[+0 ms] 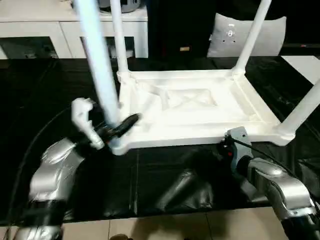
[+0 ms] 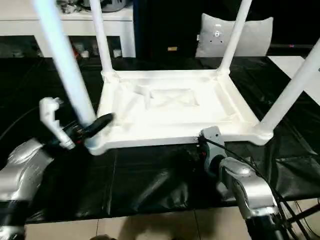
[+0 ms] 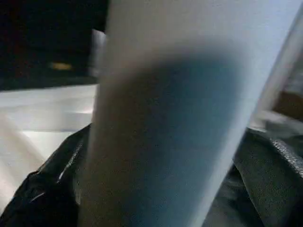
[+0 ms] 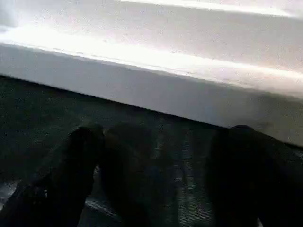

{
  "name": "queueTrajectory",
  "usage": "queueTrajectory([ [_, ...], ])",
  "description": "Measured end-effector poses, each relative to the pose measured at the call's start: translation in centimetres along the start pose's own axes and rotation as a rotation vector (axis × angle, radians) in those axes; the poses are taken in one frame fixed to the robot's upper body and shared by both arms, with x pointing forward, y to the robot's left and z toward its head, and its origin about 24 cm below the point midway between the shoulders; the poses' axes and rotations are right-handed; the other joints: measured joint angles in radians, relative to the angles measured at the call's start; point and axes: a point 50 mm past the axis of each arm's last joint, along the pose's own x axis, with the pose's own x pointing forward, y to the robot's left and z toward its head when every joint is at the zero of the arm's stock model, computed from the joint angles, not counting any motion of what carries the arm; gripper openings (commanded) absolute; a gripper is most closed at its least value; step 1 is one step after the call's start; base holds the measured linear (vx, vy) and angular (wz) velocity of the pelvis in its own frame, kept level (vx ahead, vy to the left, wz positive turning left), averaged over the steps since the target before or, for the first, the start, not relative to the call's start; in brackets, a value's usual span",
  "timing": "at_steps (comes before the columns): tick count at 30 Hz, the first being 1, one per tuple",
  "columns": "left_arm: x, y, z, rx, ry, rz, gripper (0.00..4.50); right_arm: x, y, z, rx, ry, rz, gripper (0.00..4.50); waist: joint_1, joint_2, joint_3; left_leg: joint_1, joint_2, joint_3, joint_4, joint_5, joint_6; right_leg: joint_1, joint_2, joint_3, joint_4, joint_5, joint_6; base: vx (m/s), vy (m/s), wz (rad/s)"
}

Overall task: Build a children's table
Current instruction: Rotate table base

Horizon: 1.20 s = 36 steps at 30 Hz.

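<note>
Both tools spread open; left tool (image 1: 117, 131) straddles near leg (image 1: 100, 70); right tool (image 4: 161, 175) by tabletop (image 1: 200, 107).

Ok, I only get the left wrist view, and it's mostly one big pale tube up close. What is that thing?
Observer: It's a white table leg, standing in the near left corner socket of the upside-down tabletop.
Operator: Are any other legs in yet?
Observer: Yes, the other three legs stand upright in the remaining corners.
Operator: And what is the other arm doing?
Observer: The right gripper is open, low over the black sheet, just in front of the tabletop's near edge and holding nothing.
</note>
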Motion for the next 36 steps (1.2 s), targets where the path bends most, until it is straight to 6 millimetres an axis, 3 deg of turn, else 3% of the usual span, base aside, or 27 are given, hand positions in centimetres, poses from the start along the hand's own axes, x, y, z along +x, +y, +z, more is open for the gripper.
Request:
queueTrajectory([
  [5,0.7,-2.7,0.1,-0.07,0.087,-0.275,4.47,0.7,-0.3,0.4,-0.011,-0.017,-0.017,4.5,-0.004,-0.001,0.0,-0.001,0.001,0.001,0.001,0.0,-0.001,-0.005,0.001,0.0,0.007,-0.001,-0.001,0.0,0.0,0.0],
  [8,0.7,-4.5,-0.2,-0.087,0.147,-0.402,4.47,1.0,-0.2,0.5,-0.018,-0.019,-0.004,4.5,-0.017,-0.001,0.0,-0.001,0.001,0.001,0.001,0.0,-0.001,-0.005,0.001,0.001,0.007,0.001,-0.004,0.0,0.0,0.0],
  [14,0.6,-6.8,-0.9,-0.11,0.21,-0.521,4.47,1.6,0.2,0.6,-0.057,-0.02,0.035,4.5,-0.041,-0.003,0.001,-0.002,0.001,0.002,0.001,0.001,-0.001,-0.004,0.001,0.001,0.007,-0.001,-0.001,0.0,0.0,0.0],
  [21,1.3,-8.1,-1.2,-0.139,0.23,-0.577,4.47,2.9,1.7,1.0,-0.095,-0.041,0.127,4.5,-0.055,-0.005,0.002,-0.002,0.001,0.002,0.001,0.001,-0.002,-0.005,0.001,0.001,0.008,-0.001,-0.001,0.0,0.0,0.0],
  [36,2.8,-10.4,-1.9,-0.184,0.21,-0.663,4.47,4.7,4.0,2.4,-0.173,-0.084,0.223,4.5,-0.049,-0.007,0.002,-0.003,0.002,0.001,0.001,0.001,-0.002,-0.005,0.001,0.001,0.008,0.003,-0.007,0.0,0.0,0.0],
])
